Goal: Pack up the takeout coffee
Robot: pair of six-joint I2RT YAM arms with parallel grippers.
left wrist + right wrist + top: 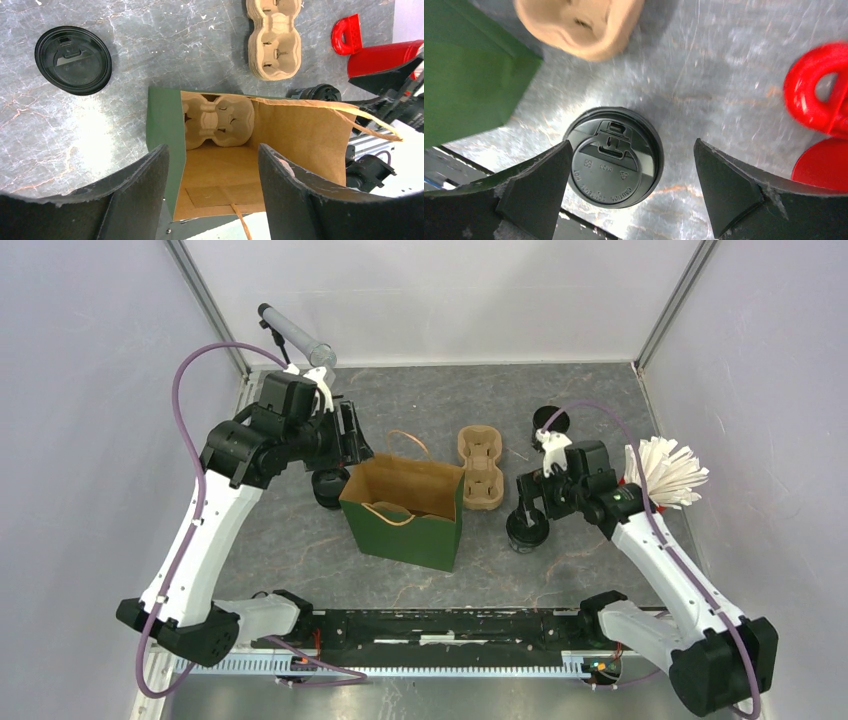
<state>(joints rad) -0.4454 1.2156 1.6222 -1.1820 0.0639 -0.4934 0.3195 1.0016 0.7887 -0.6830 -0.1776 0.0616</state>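
The takeout coffee (613,162) is a black cup with a black sip lid. It stands on the table right of the green paper bag (400,525), and also shows in the top view (527,531). My right gripper (629,192) is open and hangs just above the cup; its left finger is by the lid's edge, its right finger well clear. My left gripper (212,195) is open and empty over the bag's left rim (162,135). A pulp cup tray (217,120) lies inside the bag.
A stack of pulp trays (480,470) lies right of the bag. A black lidded round piece (550,422) sits behind it. Another black cup (328,488) stands under my left arm. A red object (819,95) lies right of the cup, and white sticks (665,472) fan out at the right.
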